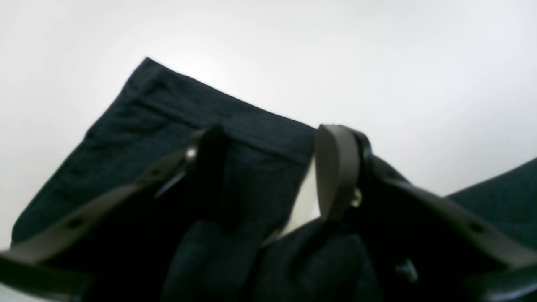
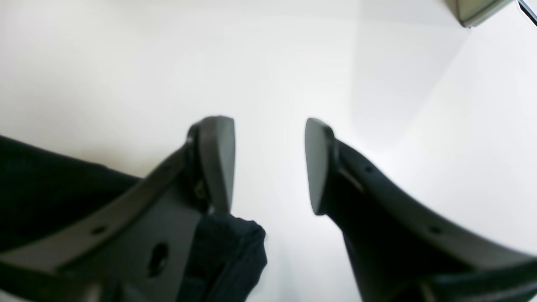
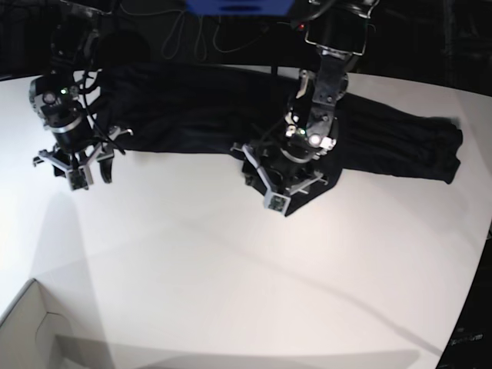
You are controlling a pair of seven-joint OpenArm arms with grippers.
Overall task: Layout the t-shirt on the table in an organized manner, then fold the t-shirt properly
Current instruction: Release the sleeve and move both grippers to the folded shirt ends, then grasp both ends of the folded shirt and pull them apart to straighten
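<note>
The black t-shirt (image 3: 192, 108) lies in a long crumpled band across the far side of the white table (image 3: 231, 269). My left gripper (image 3: 278, 191) hangs over the front edge of the band near its middle. In the left wrist view the left gripper (image 1: 272, 134) is open, its fingers straddling a hemmed corner of the t-shirt (image 1: 168, 109) that lies flat on the table (image 1: 377, 63). My right gripper (image 3: 81, 173) is at the shirt's left end. It is open over the bare table (image 2: 126, 63), with the t-shirt (image 2: 33, 188) just behind and beside its left finger (image 2: 218, 163).
A pale cardboard box corner (image 3: 31, 330) sits at the near left of the table and shows as a small corner (image 2: 474, 10) in the right wrist view. The table's curved edge (image 3: 469, 292) runs down the right side. Cables hang behind the far edge.
</note>
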